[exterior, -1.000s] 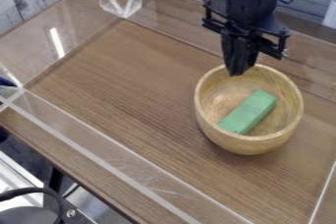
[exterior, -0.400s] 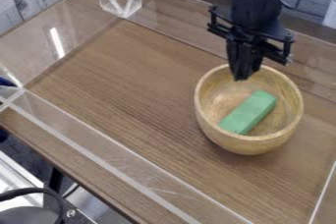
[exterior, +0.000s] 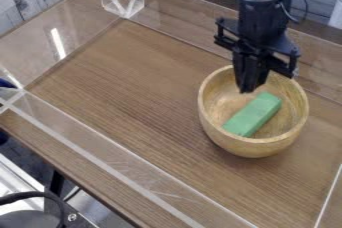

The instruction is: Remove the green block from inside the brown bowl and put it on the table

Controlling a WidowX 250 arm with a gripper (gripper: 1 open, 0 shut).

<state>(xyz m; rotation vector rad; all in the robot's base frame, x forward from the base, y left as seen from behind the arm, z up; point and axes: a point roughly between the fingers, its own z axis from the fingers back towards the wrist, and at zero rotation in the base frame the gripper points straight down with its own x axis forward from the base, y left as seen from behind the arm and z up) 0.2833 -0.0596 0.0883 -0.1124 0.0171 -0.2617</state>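
With my hand (exterior: 254,83) pinched together and empty over the far rim of the brown bowl (exterior: 253,112), I judged I should spread it, then straddle the green block (exterior: 253,114) lying aslant inside.

bowl (exterior: 254,122): smooth pale wood | table (exterior: 120,92): streaked wood-grain | walls (exterior: 80,137): clear acrylic

High oblique view; table (exterior: 127,82) near
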